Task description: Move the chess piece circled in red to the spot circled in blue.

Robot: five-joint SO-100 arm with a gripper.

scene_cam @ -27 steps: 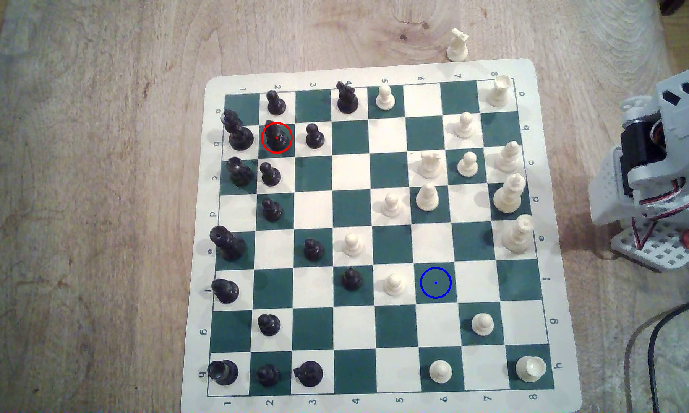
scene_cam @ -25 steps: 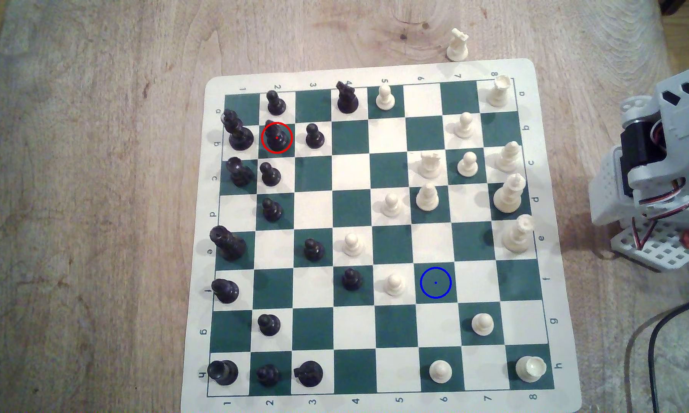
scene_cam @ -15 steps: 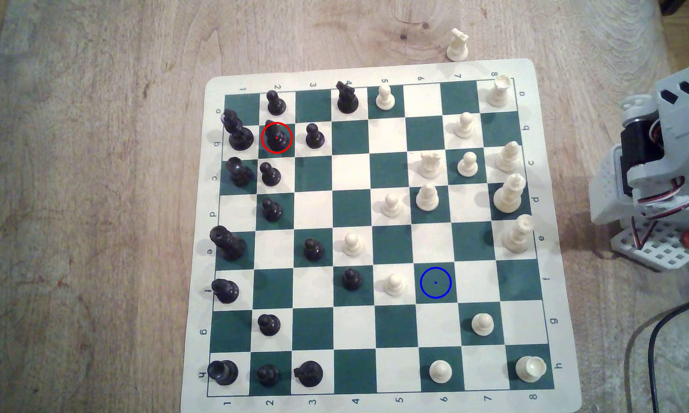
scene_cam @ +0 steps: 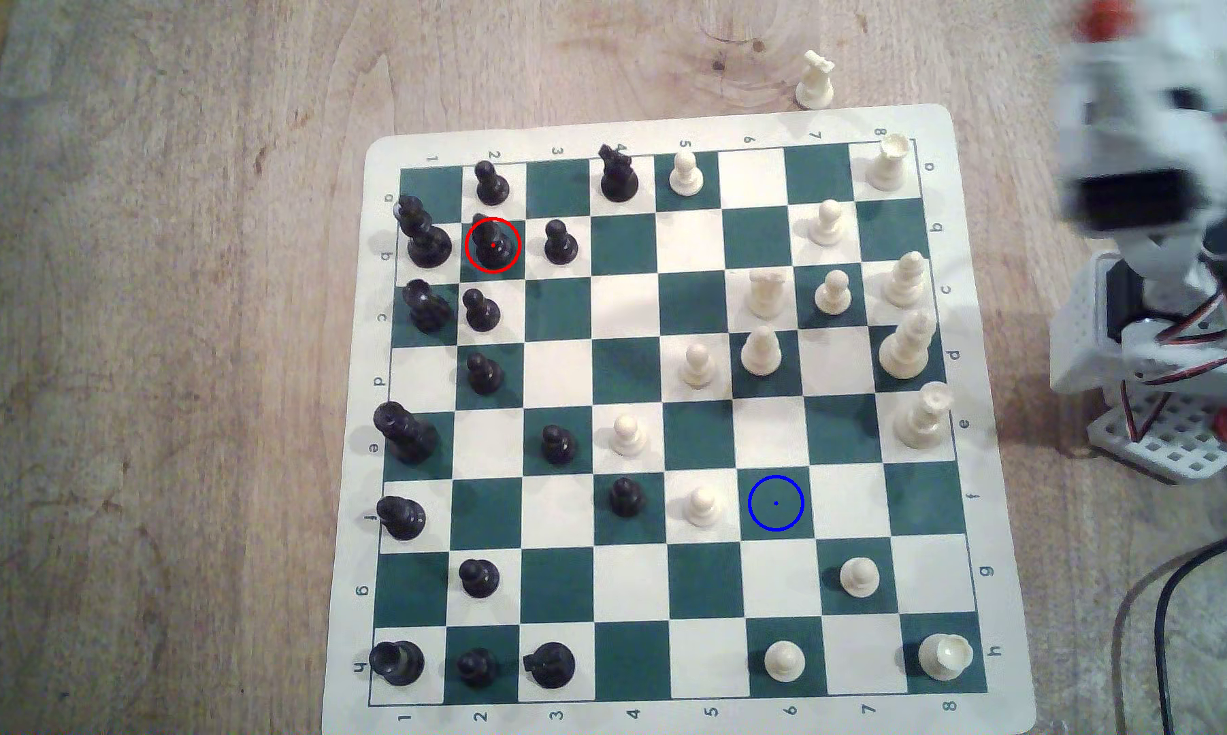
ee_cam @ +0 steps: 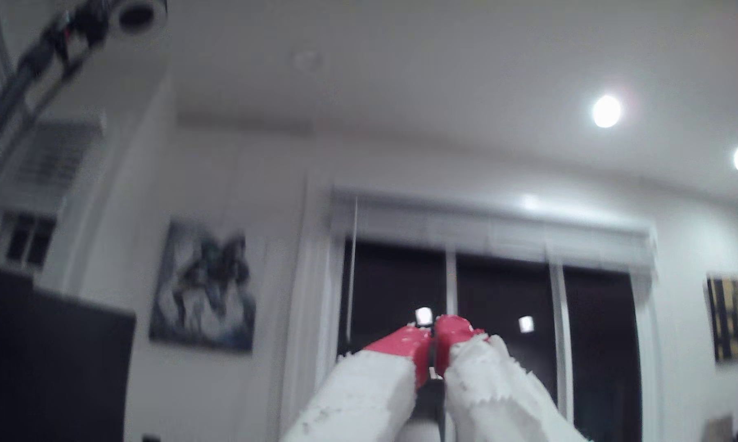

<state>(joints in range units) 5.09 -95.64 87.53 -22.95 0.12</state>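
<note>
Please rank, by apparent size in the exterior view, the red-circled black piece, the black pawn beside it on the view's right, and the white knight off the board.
1. Glossy black red-circled piece.
2. Off-board white knight.
3. Small black pawn; the last two look close.

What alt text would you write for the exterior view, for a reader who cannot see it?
A glossy black bishop-like chess piece, ringed in red, stands near the far left of a green-and-white roll-up chessboard; an empty green square ringed in blue lies lower right. A blurred white robot arm rises beside the board's right edge.
</note>
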